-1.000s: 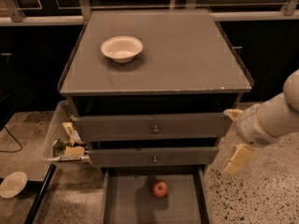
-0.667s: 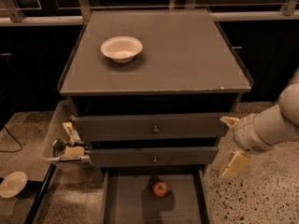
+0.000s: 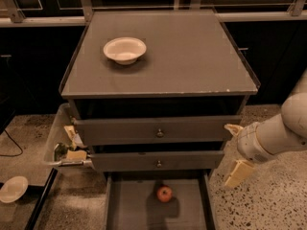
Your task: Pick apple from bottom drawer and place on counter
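The apple [image 3: 164, 193], small and red, lies near the back of the open bottom drawer [image 3: 129, 207], on its flat grey floor. The counter [image 3: 192, 56] is the broad grey top of the cabinet. My gripper [image 3: 235, 151] hangs on the white arm to the right of the cabinet, level with the lower knobbed drawer. Its two tan fingers [image 3: 238, 173] are spread apart with nothing between them. It is to the right of the apple and above it, outside the drawer.
A white bowl [image 3: 124, 49] sits on the counter's back left. Two drawers with round knobs [image 3: 159, 133] stick out slightly above the bottom drawer. A clear bin of clutter [image 3: 67, 147] hangs at the cabinet's left. A white dish [image 3: 13, 189] lies low left. The floor is speckled stone [image 3: 261, 202].
My arm and gripper have moved a little down and to the left, closer to the cabinet's right side. The apple and the drawers have not moved.
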Controlling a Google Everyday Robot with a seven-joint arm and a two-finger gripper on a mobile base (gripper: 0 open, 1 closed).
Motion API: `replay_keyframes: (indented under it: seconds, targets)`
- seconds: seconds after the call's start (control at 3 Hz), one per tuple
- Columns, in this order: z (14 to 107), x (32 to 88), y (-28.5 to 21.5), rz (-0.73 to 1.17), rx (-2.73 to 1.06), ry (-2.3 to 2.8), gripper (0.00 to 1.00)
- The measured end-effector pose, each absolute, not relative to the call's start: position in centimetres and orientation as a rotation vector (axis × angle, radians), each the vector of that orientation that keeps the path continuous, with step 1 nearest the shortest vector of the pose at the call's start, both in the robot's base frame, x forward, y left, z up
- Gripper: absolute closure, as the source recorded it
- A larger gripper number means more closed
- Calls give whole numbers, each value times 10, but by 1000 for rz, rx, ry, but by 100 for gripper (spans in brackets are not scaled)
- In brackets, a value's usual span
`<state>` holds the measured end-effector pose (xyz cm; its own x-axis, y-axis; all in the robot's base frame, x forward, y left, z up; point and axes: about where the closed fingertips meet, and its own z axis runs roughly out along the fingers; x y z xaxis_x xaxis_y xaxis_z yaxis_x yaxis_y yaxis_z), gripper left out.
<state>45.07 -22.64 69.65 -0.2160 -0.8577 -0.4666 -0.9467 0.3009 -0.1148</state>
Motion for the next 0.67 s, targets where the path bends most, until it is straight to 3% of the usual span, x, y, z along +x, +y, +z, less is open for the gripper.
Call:
replay_keyframes:
  seconds: [0.67]
  targets:
    - [598,449,-235,290,-1599,2136,0]
